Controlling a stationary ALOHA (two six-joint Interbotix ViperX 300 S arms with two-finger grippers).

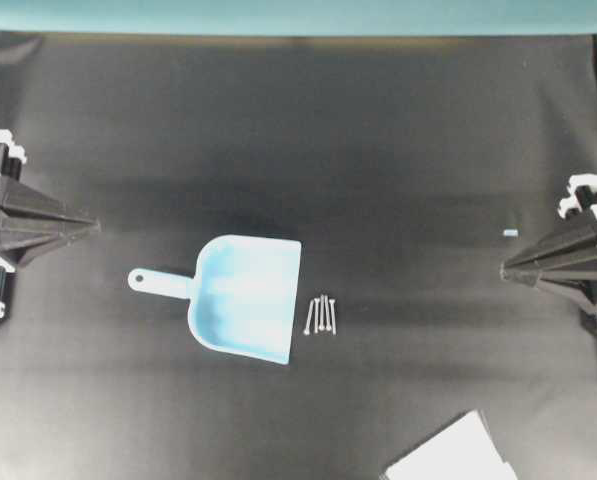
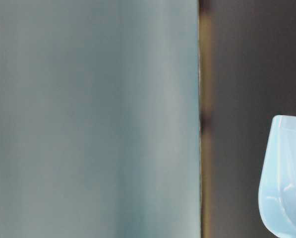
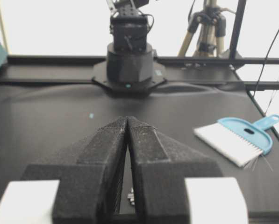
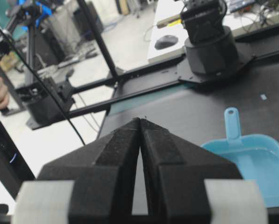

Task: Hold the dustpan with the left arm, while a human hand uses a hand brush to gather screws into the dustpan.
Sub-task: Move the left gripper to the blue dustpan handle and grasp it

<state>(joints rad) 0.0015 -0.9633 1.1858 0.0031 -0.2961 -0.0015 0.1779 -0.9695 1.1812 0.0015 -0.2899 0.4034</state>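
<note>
Blue dustpan lies unheld at frame centre, screws just right, unswept. Left hand pressed together, empty, far left. Right hand likewise together. Brush idle on bench. Nothing begun.

table: black | on it: dustpan, screws, hand brush

dustpan mid-table, screws just right of it, brush apart
</note>
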